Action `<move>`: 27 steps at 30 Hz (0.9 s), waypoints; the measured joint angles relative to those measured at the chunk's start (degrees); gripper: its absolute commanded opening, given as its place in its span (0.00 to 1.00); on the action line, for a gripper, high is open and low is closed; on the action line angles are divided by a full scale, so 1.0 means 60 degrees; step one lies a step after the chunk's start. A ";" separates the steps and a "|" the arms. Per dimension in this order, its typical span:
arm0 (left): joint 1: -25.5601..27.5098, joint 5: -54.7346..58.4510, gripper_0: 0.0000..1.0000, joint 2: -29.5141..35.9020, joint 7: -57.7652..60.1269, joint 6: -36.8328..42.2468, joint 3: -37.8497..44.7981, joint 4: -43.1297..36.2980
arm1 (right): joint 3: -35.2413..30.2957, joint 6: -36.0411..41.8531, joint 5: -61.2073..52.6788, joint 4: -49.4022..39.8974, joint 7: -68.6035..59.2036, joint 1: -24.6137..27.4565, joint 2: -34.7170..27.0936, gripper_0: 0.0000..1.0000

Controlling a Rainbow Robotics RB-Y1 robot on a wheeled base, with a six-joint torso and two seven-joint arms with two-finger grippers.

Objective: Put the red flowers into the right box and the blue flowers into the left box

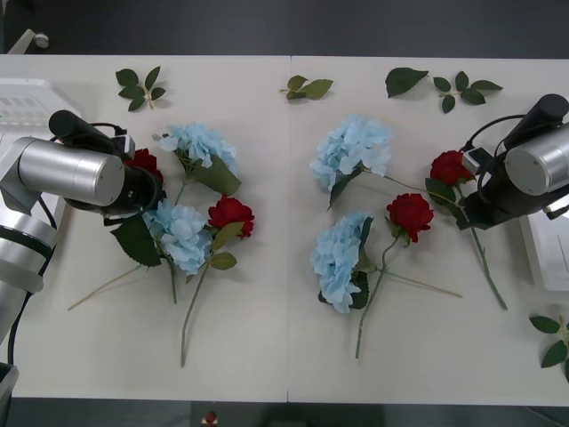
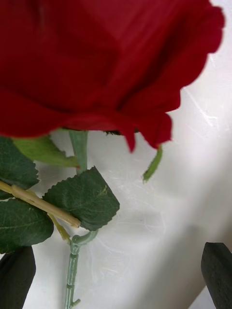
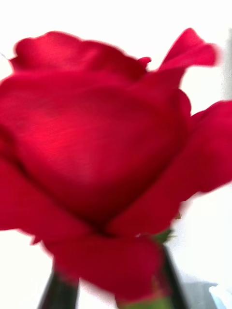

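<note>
A: Step in hand, as we read it: both arms are at red flowers. The right gripper [image 1: 471,206] sits low over the desk [image 1: 267,347] at the rose [image 1: 451,166] nearest the right box [image 1: 547,253], just beside its stem below the bloom

B: Jaws there? In the right wrist view we see two black fingertips [image 2: 17,277] spread wide at the corners, the stem [image 2: 73,270] between them and nothing pinched

A: Agreed, spread. The left gripper [image 1: 142,182] is at another rose [image 1: 145,163] beside the blue flowers [image 1: 182,233] on the left half. Its wrist view has the bloom [image 3: 101,159] pressed close to the camera, dark finger edges below it

B: We cannot tell whether those jaws are pinching it or merely near

A: Placement: neither box holds any flower that we can see; two more roses [image 1: 410,213] and four blue heads lie on the desk; the left box [image 1: 22,102] is at the far left edge

B: Next call, our judgement: the right jaws need to press together on the stem, then lift and carry it the short way right to the box. The left rose belongs in the left box, a short crossing
</note>
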 measured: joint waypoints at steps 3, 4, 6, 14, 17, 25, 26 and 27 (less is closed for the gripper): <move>0.0000 0.0001 0.00 0.0000 0.0006 0.0000 0.0000 0.0000 | 0.0126 -0.0024 0.0006 0.0187 0.0000 0.0000 0.0178 1.00; 0.0000 0.0001 0.00 0.0000 0.0007 0.0000 0.0000 0.0000 | 0.0134 -0.0024 0.0008 0.0273 0.0000 0.0000 0.0265 1.00; 0.0000 0.0002 0.00 -0.0001 0.0008 0.0000 0.0000 0.0000 | 0.0133 -0.0025 0.0028 0.0392 0.0000 0.0000 0.0417 1.00; -0.0013 0.0138 0.00 0.0020 0.0010 0.0104 0.0005 -0.0073 | 0.0133 -0.0085 0.0104 0.0403 0.0001 0.0000 0.0546 0.29; -0.0060 0.0379 0.00 0.0182 0.0015 0.0764 0.0007 -0.0515 | 0.0133 -0.0085 0.0104 0.0403 0.0001 0.0000 0.0546 0.00; -0.0127 0.2368 0.00 0.1356 0.0143 0.1787 0.0739 -0.2365 | 0.0133 -0.0085 0.0118 0.0402 0.0001 0.0000 0.0546 0.00; -0.0128 0.2631 0.00 0.1560 0.0152 0.1852 0.0832 -0.2614 | 0.0133 -0.0085 0.0137 0.0403 0.0001 0.0000 0.0547 0.00; -0.0128 0.2892 0.00 0.1779 0.0153 0.1893 0.0891 -0.2869 | 0.0133 -0.0085 0.0181 0.0401 0.0001 0.0000 0.0547 0.00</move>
